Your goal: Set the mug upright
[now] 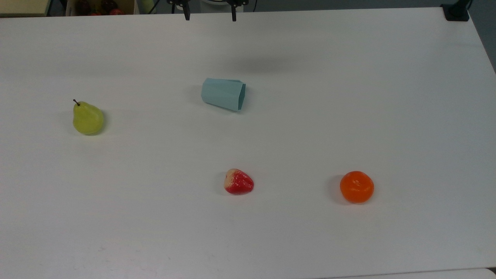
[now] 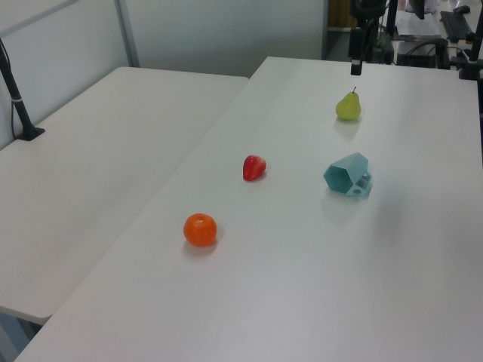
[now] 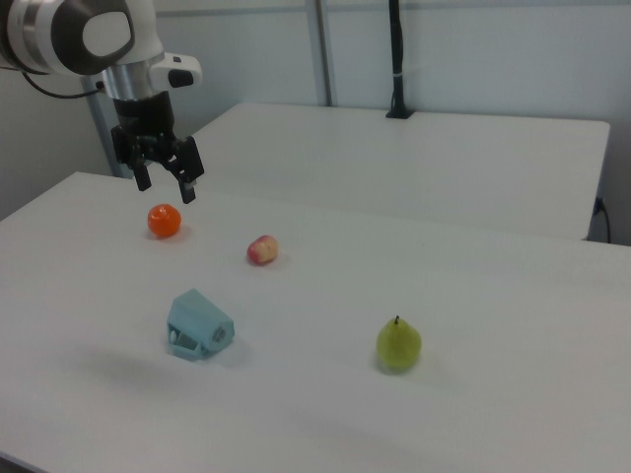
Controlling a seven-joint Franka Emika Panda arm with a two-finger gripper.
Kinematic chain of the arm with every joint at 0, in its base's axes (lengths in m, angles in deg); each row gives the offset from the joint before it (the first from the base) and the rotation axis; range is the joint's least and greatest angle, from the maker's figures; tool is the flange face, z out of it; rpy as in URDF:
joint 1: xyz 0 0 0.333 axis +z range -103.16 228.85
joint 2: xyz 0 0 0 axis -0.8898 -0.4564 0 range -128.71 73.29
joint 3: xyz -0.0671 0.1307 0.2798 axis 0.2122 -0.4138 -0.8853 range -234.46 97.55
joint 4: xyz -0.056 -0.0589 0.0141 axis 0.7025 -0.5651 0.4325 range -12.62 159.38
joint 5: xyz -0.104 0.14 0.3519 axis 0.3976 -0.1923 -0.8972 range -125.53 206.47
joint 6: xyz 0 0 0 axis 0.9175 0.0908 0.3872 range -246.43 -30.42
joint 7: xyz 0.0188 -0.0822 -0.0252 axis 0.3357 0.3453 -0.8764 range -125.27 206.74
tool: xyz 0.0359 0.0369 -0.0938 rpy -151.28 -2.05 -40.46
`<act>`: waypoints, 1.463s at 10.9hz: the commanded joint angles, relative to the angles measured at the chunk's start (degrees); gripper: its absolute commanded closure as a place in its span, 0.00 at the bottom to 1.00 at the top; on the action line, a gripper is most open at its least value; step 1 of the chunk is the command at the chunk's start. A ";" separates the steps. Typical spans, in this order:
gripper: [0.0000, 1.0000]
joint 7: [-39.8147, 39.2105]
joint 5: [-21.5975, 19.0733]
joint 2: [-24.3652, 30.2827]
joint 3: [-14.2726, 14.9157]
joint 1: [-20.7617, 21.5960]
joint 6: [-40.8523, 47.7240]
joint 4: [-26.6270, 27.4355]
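Mug (image 1: 223,93), a small pale light-blue faceted cup that tapers toward its base, lies on its side on the white table (image 1: 348,116). In the top view it sits a little left of the table's middle, toward the far half, with its open mouth turned to the top view's right and its narrower base to the top view's left. In the left view the hexagonal mouth faces the camera and shows a darker teal inside, and a small handle rests against the tabletop on the left view's right side of the cup.

The black two-finger gripper (image 3: 165,180) on the white robot arm (image 3: 89,34) hangs in the air with its fingers spread apart and nothing between them. It is well apart from the cup. In the top view its two fingertips (image 1: 187,16) poke in at the far edge, above the table.

A yellow-green pear (image 1: 87,118) with a short dark stem stands well to the top view's left of the cup. A red strawberry (image 1: 238,181) with a pale end lies nearer the camera than the cup, almost straight below it in the top view. A round orange mandarin (image 1: 357,186) sits to the top view's right of the strawberry, also near. None of the three fruits touches another or the cup.
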 commanded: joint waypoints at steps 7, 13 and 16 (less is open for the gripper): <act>0.00 1.42 1.98 0.47 -0.10 1.24 -0.51 1.92; 0.00 13.00 15.84 -7.52 -2.12 9.83 -2.36 3.24; 0.00 22.31 25.67 -13.92 -2.12 14.93 -2.36 3.15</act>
